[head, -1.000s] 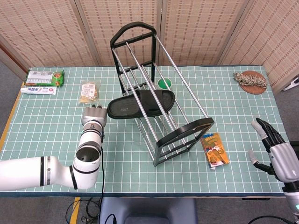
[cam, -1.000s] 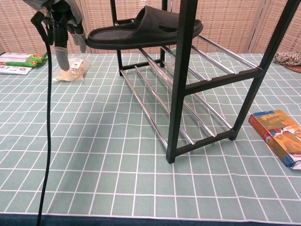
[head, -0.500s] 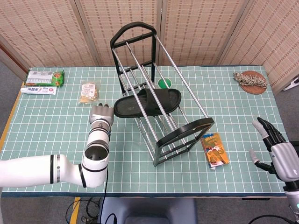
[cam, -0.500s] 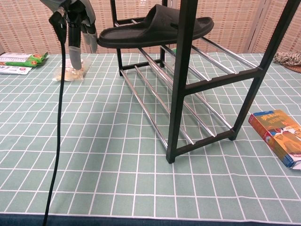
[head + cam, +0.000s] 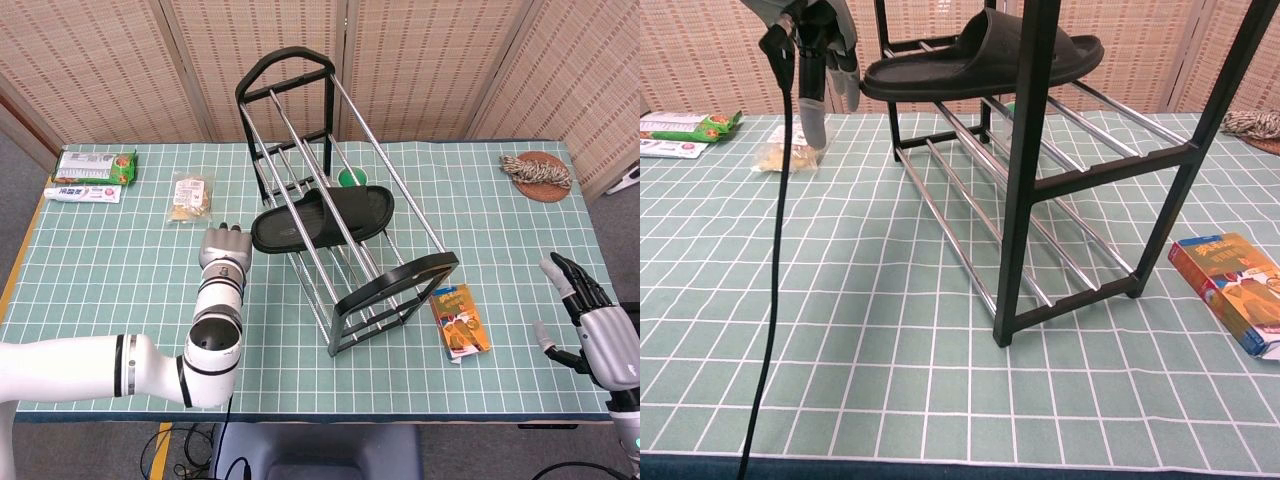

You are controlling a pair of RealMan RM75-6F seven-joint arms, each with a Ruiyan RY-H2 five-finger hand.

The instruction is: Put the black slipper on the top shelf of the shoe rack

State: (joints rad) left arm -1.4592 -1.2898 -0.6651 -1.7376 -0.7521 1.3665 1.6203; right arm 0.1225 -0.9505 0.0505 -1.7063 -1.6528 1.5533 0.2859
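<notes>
The black slipper point(image 5: 322, 217) lies across the middle bars of the shoe rack point(image 5: 395, 290), in the middle of the frame. At its left end, the left hand point(image 5: 224, 248) touches it with straight fingers, gripping nothing. At lower right, the right hand point(image 5: 590, 322) is spread and empty.

Slipper point(image 5: 322, 218) lying across middle rails of shoe rack point(image 5: 395, 290) at table centre, left hand point(image 5: 224, 246) just beside its left end, box point(image 5: 461, 320) right of rack.
</notes>
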